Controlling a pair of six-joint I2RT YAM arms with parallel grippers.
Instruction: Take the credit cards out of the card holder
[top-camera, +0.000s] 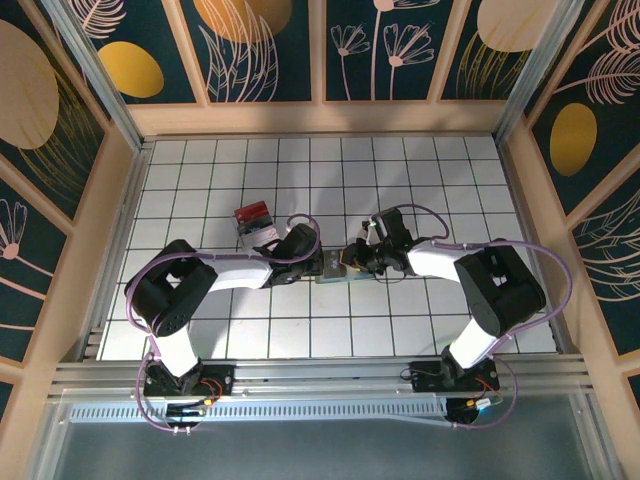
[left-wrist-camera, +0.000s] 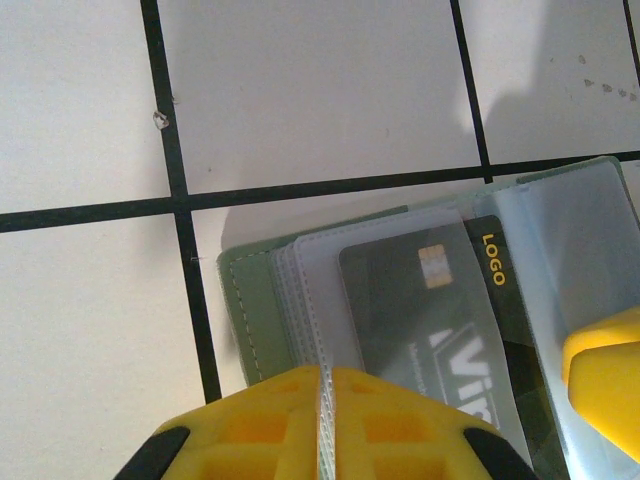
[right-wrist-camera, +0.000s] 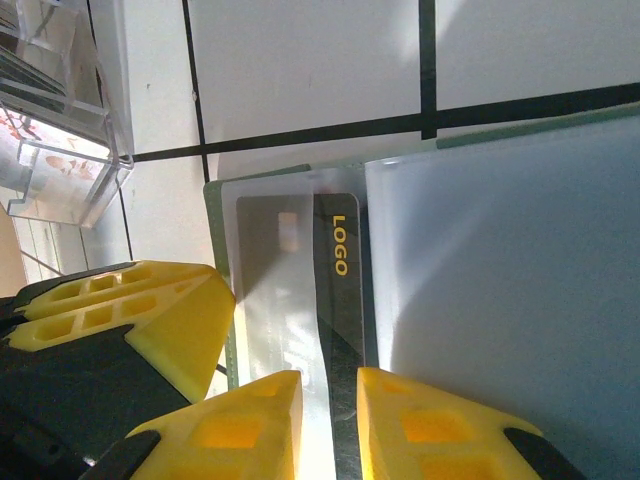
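While the card holder (left-wrist-camera: 245, 300) lies open on the bench (left-wrist-camera: 300, 90) between both arms, my left claw (left-wrist-camera: 320, 378) is closed tight on the edge of a clear sleeve (left-wrist-camera: 318, 300). One dark credit card (left-wrist-camera: 400, 290), yellow LOGO, sits inside that sleeve. My right claw (right-wrist-camera: 330, 385): fingers a narrow slit apart over the card's end; pinching or not, I cannot tell.

Risks: if the right claw catches sleeve film along with the card, a pull would drag the whole holder. If my left grip is shallow, the film slips free.

Left wrist view gives the green stitched cover and stacked sleeve edges. Right wrist view gives the clear box (right-wrist-camera: 60, 140) nearby, and both claws just beside each other. Whether more cards sit behind, I cannot tell.
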